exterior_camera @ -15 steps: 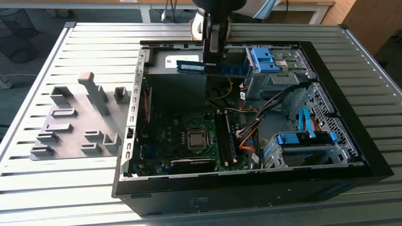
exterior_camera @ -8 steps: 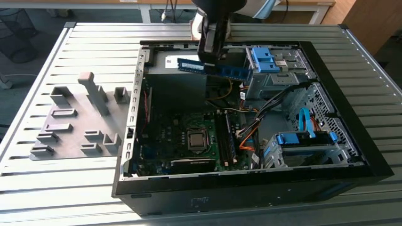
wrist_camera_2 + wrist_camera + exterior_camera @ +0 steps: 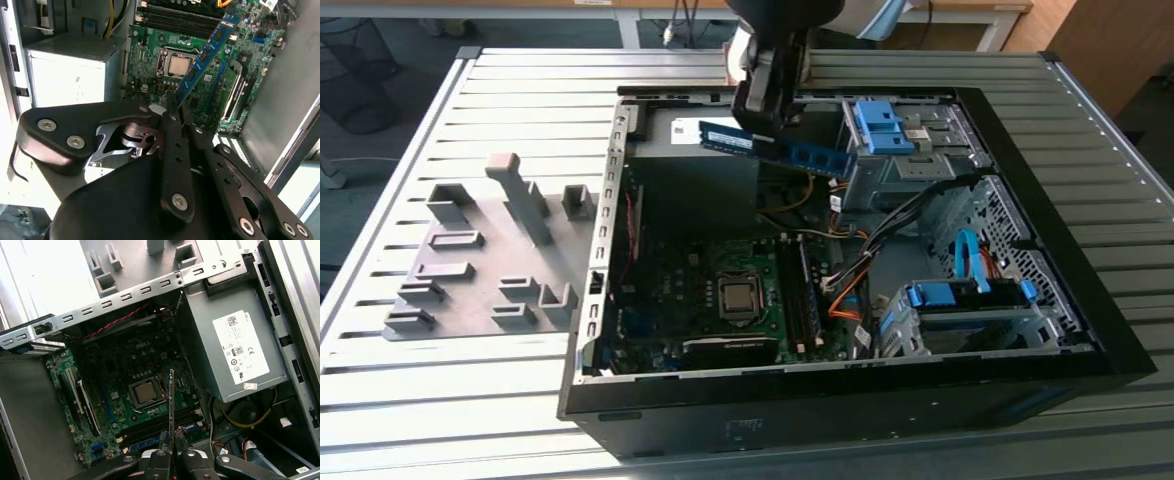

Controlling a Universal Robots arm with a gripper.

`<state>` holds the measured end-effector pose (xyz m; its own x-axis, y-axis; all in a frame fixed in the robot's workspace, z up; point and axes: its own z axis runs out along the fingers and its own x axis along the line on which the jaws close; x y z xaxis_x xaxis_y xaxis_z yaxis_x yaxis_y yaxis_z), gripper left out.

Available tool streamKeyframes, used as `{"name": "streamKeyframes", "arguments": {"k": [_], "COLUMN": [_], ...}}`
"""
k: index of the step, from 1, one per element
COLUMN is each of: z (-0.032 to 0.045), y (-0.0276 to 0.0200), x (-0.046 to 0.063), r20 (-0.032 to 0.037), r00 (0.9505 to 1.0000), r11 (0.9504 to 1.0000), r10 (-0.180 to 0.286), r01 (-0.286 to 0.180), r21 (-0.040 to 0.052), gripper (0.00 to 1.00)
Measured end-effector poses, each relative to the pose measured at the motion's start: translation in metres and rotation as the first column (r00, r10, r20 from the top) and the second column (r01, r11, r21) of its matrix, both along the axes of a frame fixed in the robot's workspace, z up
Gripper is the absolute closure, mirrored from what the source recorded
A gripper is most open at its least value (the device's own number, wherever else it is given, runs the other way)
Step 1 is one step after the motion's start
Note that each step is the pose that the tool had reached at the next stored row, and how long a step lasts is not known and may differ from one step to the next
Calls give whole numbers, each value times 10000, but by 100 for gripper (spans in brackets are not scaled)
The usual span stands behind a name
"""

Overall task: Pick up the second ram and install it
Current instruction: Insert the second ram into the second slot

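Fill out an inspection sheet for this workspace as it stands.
Surface: slatted metal table, carrying an open computer case.
Job's things: second ram held in the air above the case; motherboard below it.
Clutter: grey plastic blocks on the exterior view's left.
Grippers: gripper shut on the ram's middle.
Cables: orange and blue leads inside the case.
Surroundings: wooden furniture behind the table.

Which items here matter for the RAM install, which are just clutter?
In play:
- second ram, clamped in the gripper above the open case
- motherboard with its memory slots

Lying about:
- grey plastic blocks on the table beside the case
- power supply
- blue drive caddy
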<state>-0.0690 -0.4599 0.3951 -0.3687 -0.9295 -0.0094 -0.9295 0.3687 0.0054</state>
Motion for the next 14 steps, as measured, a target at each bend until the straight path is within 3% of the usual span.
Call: {"name": "streamKeyframes", "arguments": {"k": [3, 7, 10, 14], "z": [-7, -15, -21, -28], "y": [0, 0, 0, 0], "x": [0, 0, 0, 0], "r20": [1, 1, 1, 1], "r00": [9988, 9927, 9849, 9700], "r11": [9988, 9927, 9849, 9700], "r10": [-483, -1202, -1731, -2431], "r01": [483, 1202, 1731, 2431], "r21": [-5, -8, -9, -11], "gripper": [86, 86, 86, 86]}}
